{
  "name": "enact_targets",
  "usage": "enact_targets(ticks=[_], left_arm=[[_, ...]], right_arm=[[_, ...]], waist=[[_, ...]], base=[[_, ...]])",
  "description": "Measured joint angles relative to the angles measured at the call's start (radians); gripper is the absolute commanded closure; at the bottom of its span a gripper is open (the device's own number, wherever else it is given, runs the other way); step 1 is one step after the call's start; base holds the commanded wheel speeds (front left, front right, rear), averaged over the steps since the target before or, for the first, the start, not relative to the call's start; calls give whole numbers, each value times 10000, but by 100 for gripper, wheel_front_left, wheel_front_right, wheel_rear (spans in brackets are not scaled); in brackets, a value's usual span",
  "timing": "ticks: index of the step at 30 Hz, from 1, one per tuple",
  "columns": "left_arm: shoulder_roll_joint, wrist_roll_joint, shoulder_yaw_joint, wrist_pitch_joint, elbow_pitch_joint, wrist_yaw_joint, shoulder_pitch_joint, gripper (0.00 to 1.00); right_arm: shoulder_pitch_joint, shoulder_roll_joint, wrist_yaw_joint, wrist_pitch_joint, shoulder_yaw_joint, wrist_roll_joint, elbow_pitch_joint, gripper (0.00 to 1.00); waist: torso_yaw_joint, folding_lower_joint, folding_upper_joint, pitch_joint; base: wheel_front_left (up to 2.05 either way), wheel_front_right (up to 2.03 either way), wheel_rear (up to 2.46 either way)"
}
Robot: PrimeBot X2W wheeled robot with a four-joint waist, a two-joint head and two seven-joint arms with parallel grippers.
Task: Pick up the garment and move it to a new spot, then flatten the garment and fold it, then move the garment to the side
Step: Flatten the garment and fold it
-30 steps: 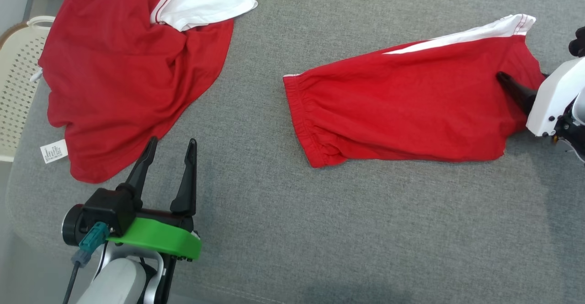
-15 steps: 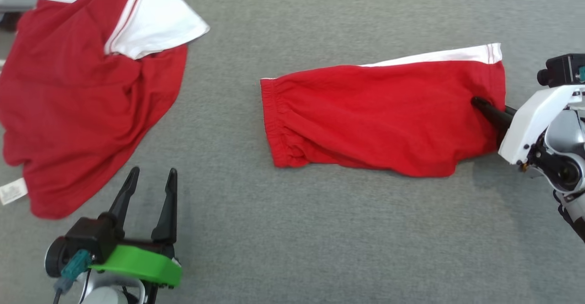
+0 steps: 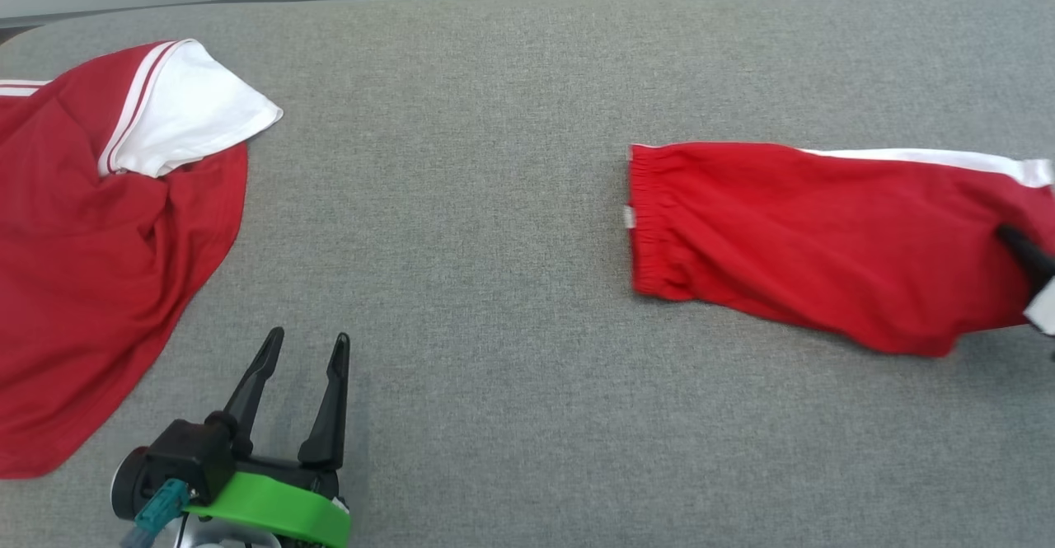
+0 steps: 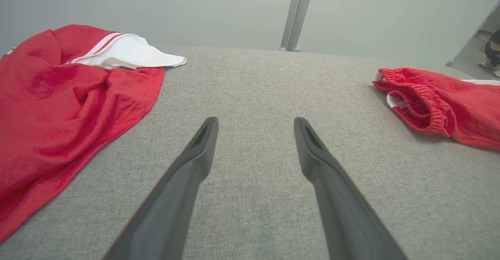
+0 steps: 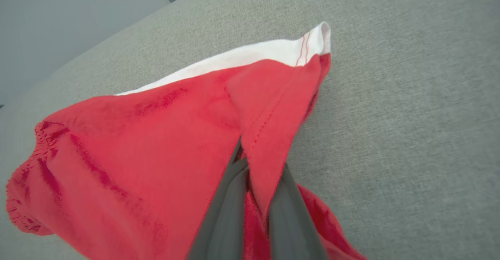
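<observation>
The red shorts [image 3: 824, 235] are lying at the right of the head view on the grey padded table [image 3: 494, 301]. Their long axis is running across the frame, with the elastic waistband toward the middle and the white-striped leg hem at the right edge. The right gripper [image 5: 254, 174] is clamping a fold of that hem end between its closed fingers (in the right wrist view red cloth is riding up over them). The whole length of the shorts is therefore trailing from the tool toward frame left, with the waistband end seemingly resting on the table.

The left gripper [image 3: 309, 335] is hanging at the lower left of the head view with its fingers spread wide, grasping nothing. It is well apart from the shorts and much nearer to a second red garment [image 3: 99, 284] sprawling at the left edge.

By my reading the right arm is doing the carrying alone. Any pull toward frame right would be going along the long axis, so the waistband would be following last. A sideways pull risks swinging the loose end and undoing the fold.
</observation>
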Motion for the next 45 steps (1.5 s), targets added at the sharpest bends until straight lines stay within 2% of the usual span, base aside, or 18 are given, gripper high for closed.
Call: enact_targets(ticks=[5,9,13,17,20,26,30,41,45], left_arm=[[-182,150,134,0,82,-157,187,0],[-439,-2,320,0,171,-374,267,0],[-621,50,343,0,337,-508,241,0],[-683,146,380,-2,470,-660,75,0],[-715,238,385,-2,545,-742,-82,0],[-851,339,418,0,792,-828,-195,0],[-940,347,522,-2,909,-874,-174,0],[-928,454,769,0,1028,-1003,-49,0],[-917,512,792,0,966,-1012,0,0]], right_arm=[[99,-640,-2,-176,-616,48,-176,100],[-284,-430,-2,81,-355,-274,-1007,100],[-992,437,-2,631,575,-1024,-1770,100],[-1683,1795,-2,1394,1921,-1574,-2334,100],[-1946,2571,0,1553,2420,-1720,-2368,100],[-2201,3223,-2,1513,2719,-2088,-1674,100],[-2214,3256,-2,1461,2851,-2142,-1574,100],[-1603,3072,-2,1300,2406,-2525,-1873,100],[-1174,3039,-2,1333,1779,-3145,-1887,100]], waist=[[81,0,0,-3],[103,0,0,63],[82,0,0,117],[96,0,-1,177],[179,0,-1,227],[337,0,-1,298],[359,0,-1,279],[-17,0,-1,152],[-282,0,0,82]], base=[[0,0,0],[0,0,0],[0,0,0],[0,0,0],[0,0,0],[0,0,0],[0,0,0],[0,0,0],[0,0,0]])
